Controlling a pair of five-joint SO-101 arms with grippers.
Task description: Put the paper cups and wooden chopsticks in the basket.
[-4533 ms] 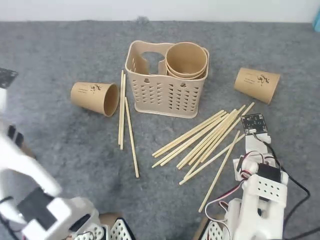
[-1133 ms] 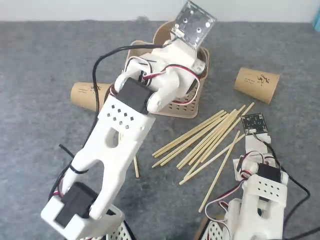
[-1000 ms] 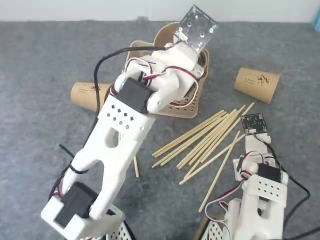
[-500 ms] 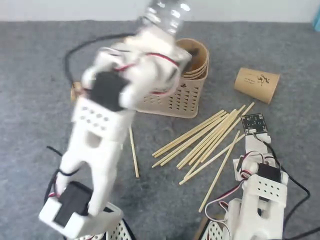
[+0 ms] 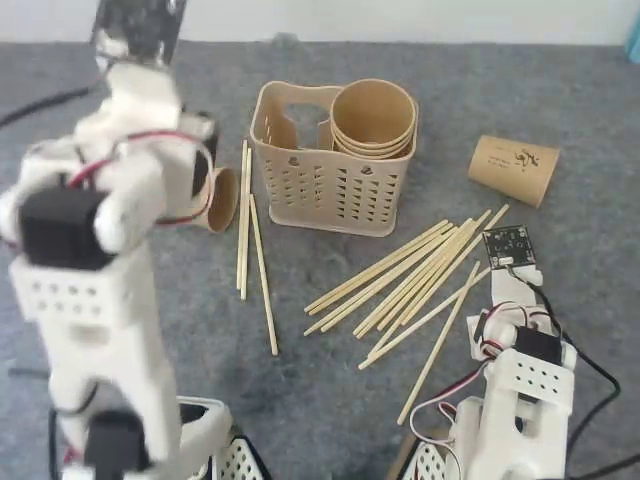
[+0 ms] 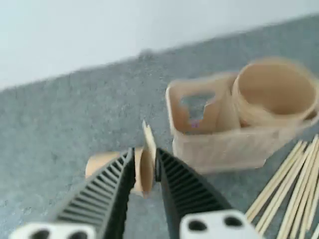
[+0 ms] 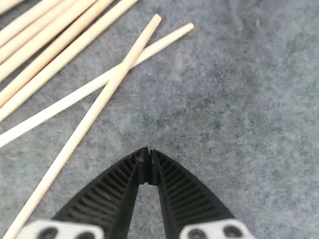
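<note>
One left tool (image 6: 145, 160) now off basket (image 5: 325, 190), beside lying cup (image 5: 222, 200)

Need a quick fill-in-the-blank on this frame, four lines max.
1. The stacked cups stand in the ___.
2. Loose cups lying on their sides number ___.
3. The right gripper is ___.
4. The left gripper is ___ and empty.
Missing: basket; two; shut; open.
</note>
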